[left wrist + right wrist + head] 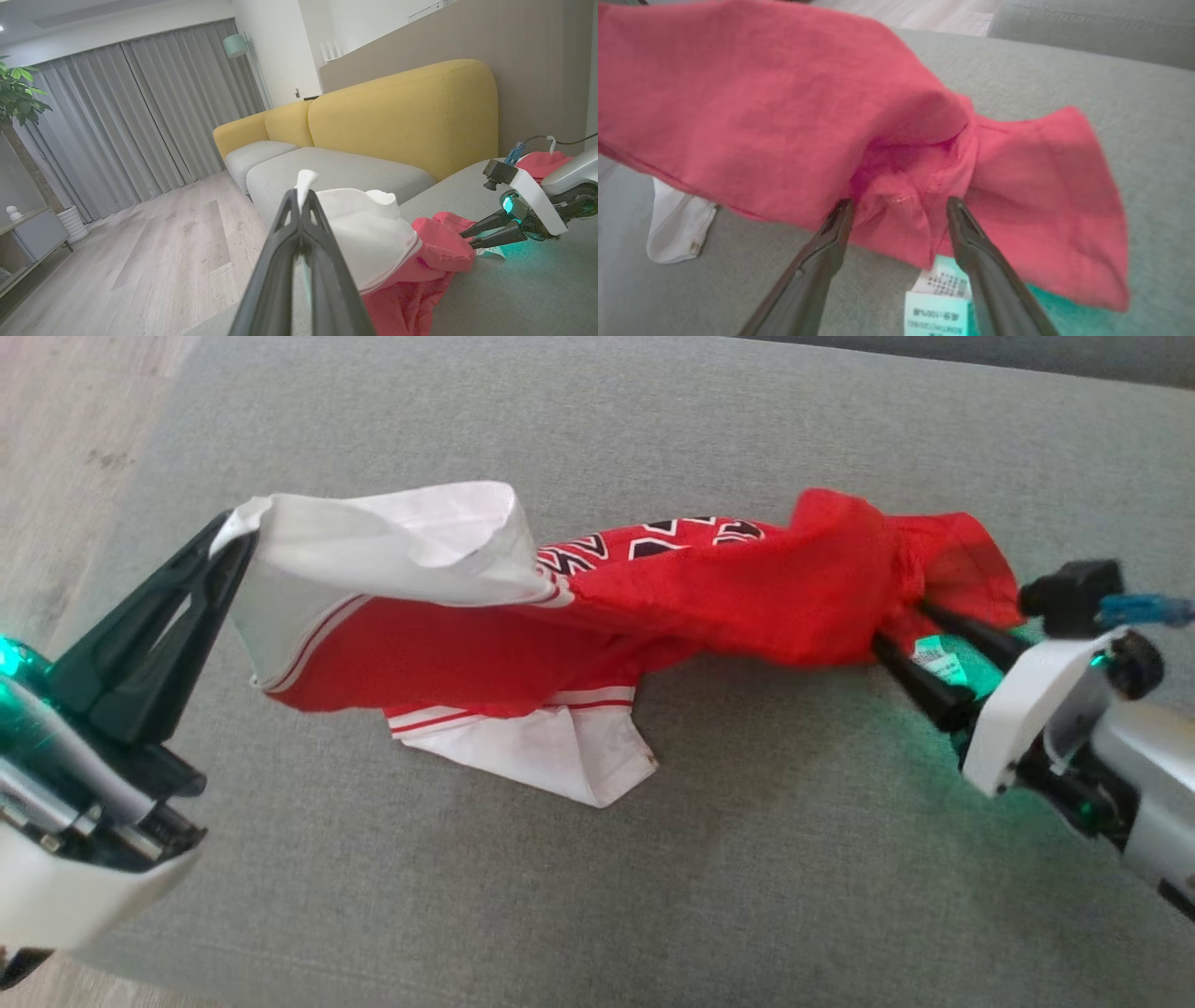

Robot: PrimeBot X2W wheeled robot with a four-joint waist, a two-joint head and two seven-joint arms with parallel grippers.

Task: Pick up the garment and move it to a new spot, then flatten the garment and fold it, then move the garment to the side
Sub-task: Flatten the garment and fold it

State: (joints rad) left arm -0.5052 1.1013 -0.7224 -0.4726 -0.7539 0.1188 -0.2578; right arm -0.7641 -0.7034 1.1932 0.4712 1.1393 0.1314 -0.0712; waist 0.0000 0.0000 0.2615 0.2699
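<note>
Two grippers meet the red and white garment (728, 597) on your grey sofa seat (840, 859). Your left gripper (233, 537) pinches the white end tight and holds it up. Your right gripper (900, 203) has its fingers spread wide at the red end.

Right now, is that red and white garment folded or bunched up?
Bunched up. The garment is twisted and wrinkled, its white end pinched in the left gripper, its red end at the open right gripper.
</note>
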